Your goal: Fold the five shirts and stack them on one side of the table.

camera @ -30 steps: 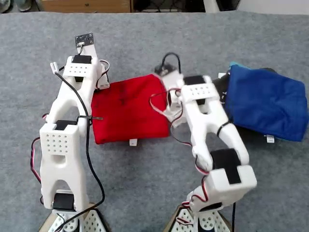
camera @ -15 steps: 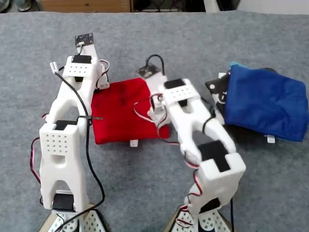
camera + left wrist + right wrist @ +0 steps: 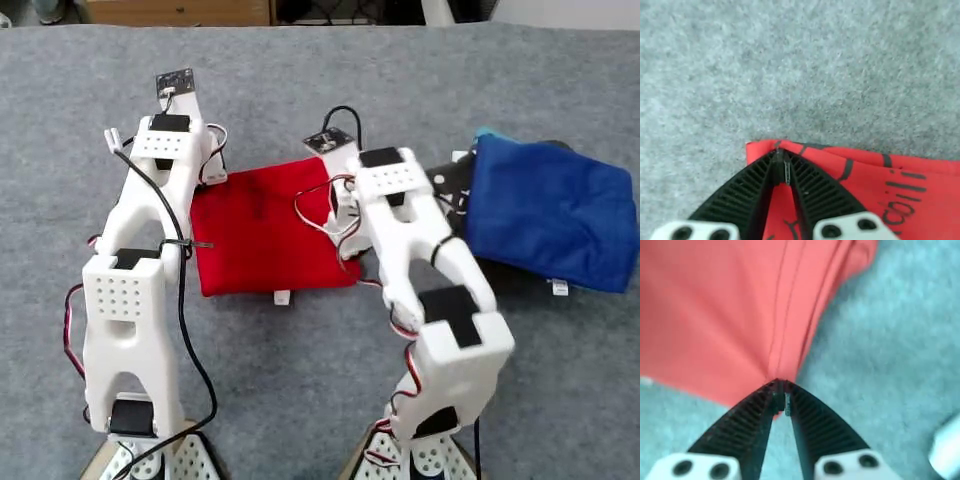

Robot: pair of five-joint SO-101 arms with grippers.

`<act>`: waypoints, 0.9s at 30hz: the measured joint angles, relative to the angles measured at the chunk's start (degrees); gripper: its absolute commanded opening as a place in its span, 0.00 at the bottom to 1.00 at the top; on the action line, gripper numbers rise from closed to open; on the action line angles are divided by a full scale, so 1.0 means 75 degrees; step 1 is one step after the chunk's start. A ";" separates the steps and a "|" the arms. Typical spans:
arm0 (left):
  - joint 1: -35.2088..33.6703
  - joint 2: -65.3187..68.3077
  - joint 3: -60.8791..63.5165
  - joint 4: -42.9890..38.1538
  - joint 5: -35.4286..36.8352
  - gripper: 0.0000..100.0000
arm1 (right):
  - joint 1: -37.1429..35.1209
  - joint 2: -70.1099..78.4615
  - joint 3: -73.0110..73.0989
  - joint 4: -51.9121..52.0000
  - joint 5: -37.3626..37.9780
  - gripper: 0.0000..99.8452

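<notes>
A folded red shirt (image 3: 265,235) lies flat on the grey, carpet-like counter (image 3: 300,90), stretched between the two sets of jaws. The left arm (image 3: 135,290) stands at one side of it and the right arm (image 3: 420,250) at the other.

In the left wrist view, the left jaws are pressed together on one corner of the red shirt (image 3: 880,190), with its folded edge caught at their tips. In the right wrist view, the right jaws are also pressed together. They pinch the opposite edge of the red shirt (image 3: 715,315), and long creases fan out across the cloth from their tips. A small white tag (image 3: 282,297) sticks out from the shirt's hem, on the side of the jaws nearer the arm bases.

Beyond the right jaws, away from the red shirt, a folded blue shirt (image 3: 550,210) rests on top of a dark garment (image 3: 450,185). This looks like the stack being built.

The red shirt appears light, soft and limp. It will likely sag, stretch and lose its fold if lifted by one point alone. A pinch that catches every layer at two opposite edges or corners seems the safest hold. The cloth is not fragile, but the rough counter surface may drag on it.
</notes>
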 measured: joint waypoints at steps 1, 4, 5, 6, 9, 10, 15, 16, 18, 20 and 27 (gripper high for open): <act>0.0000 0.0000 0.0000 0.0000 0.0000 0.03 | 0.0035 -0.0234 0.0000 0.0176 0.0152 0.02; 0.0000 0.0000 0.0000 0.0000 0.0000 0.03 | 0.0117 -0.0903 -0.0117 0.0340 0.0363 0.02; 0.0000 0.0000 -0.0047 0.0070 0.0000 0.03 | 0.0129 -0.1090 -0.0199 0.0340 0.0387 0.02; 0.0000 -0.0023 -0.0164 0.0199 -0.0023 0.03 | 0.0141 -0.1242 -0.0352 0.0258 0.0410 0.02; 0.0000 -0.0141 -0.0527 0.0844 -0.0023 0.03 | 0.0141 -0.1371 -0.0821 -0.0410 0.0410 0.02; 0.0000 -0.0188 -0.0610 0.0938 -0.0023 0.03 | 0.0141 -0.1360 -0.0949 -0.0750 0.0410 0.02; 0.0000 -0.0234 -0.0703 0.1067 -0.0023 0.03 | 0.0164 -0.0656 -0.1875 -0.1618 0.0422 0.02; 0.0000 -0.0234 -0.0703 0.1067 -0.0023 0.03 | 0.0188 -0.0574 -0.2157 -0.1383 0.0422 0.02; 0.0000 -0.0234 -0.0703 0.1032 -0.0023 0.03 | 0.0223 -0.0504 -0.2731 -0.0645 0.0434 0.02; 0.0000 -0.0234 -0.0656 0.0914 -0.0023 0.03 | 0.0223 -0.0492 -0.3153 0.0258 0.0434 0.02; 0.0141 -0.0234 -0.0445 0.0656 0.0000 0.03 | 0.0012 -0.0481 -0.3446 0.2145 0.0434 0.14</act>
